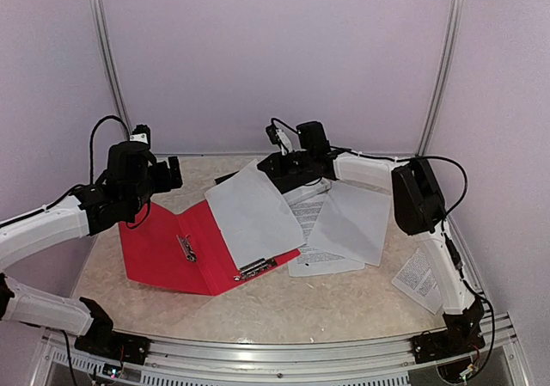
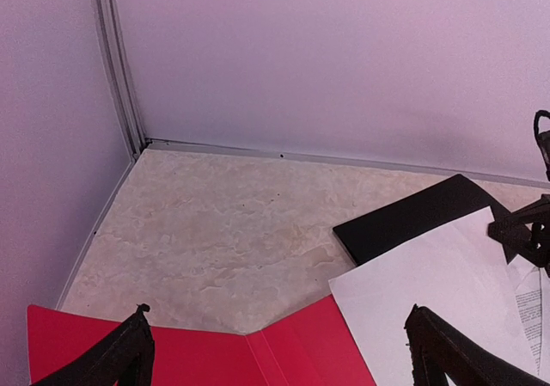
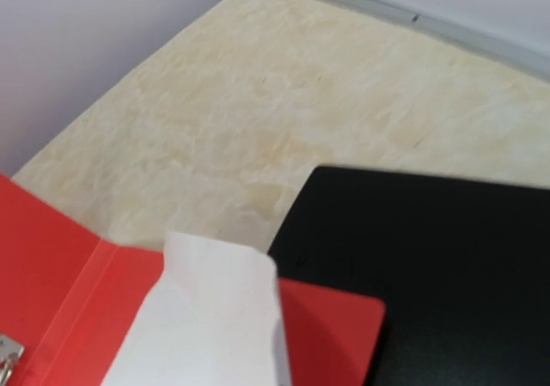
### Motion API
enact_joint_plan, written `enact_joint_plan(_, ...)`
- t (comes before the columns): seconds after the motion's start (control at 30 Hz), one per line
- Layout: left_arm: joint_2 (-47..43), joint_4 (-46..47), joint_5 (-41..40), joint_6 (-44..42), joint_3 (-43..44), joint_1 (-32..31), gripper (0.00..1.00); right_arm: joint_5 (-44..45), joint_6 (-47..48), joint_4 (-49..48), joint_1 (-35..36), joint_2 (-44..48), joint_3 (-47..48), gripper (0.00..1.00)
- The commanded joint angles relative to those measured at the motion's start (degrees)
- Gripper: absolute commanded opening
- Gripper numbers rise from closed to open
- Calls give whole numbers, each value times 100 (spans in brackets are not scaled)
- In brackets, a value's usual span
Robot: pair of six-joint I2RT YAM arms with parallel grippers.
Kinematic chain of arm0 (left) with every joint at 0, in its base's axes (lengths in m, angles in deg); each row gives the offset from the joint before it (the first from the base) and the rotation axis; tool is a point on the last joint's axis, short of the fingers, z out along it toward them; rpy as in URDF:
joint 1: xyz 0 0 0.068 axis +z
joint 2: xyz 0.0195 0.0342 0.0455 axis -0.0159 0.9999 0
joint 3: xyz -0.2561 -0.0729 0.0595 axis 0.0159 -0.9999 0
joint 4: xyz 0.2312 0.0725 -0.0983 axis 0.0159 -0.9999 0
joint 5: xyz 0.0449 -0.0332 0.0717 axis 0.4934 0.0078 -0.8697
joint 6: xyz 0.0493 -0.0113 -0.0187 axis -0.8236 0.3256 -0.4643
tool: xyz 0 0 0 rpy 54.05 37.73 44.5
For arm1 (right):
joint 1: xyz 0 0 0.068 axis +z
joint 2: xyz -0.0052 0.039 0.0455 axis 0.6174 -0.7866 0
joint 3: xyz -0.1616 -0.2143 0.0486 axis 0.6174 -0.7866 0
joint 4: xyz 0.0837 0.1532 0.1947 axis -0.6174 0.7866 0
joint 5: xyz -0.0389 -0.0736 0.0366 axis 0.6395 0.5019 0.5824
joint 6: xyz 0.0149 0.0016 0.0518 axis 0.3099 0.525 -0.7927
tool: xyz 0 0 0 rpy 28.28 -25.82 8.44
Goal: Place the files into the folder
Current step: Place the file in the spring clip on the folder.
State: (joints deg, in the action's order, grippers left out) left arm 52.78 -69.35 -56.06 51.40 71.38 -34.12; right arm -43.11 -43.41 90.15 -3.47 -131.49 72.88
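A red folder [image 1: 168,253] lies open on the table, with a metal clip [image 1: 186,248] at its spine. A blank white sheet [image 1: 249,214] of the files slants over the folder's right half. Its far corner is lifted, and my right gripper [image 1: 282,164] is shut on it. In the right wrist view this sheet [image 3: 210,317] rises toward the camera and hides the fingers. My left gripper [image 2: 279,356] hangs open over the folder's [image 2: 284,352] far edge with nothing between its fingers [image 2: 129,352]. More files lie to the right: a printed sheet [image 1: 314,235], a blank sheet [image 1: 354,223] and a small printed sheet [image 1: 418,276].
A flat black board [image 3: 430,257] lies at the back of the table, partly under the folder's far right corner and the sheets. A second metal clip [image 1: 255,268] sits at the folder's near edge. Walls close the table on the left, back and right.
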Motion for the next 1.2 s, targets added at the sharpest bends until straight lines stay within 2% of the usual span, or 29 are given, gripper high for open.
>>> enact_joint_plan(0.0, 18, -67, -11, -120, -31, -32, 99, -361, 45, 215, 136, -355, 172, 0)
enact_joint_plan(0.17, 92, -45, 12, -123, -13, -27, 99, -462, 177, 493, 171, -371, 93, 0)
enact_joint_plan(0.43, 146, -62, 59, -87, -5, -36, 99, -419, 48, 296, 270, -290, -73, 0)
enact_joint_plan(0.9, 150, -63, 138, -145, 26, -63, 99, -1, -330, -222, 220, -318, 273, 0)
enact_joint_plan(1.17, 213, -41, 129, -191, 72, -63, 99, 17, -601, -163, 193, -483, 750, 0)
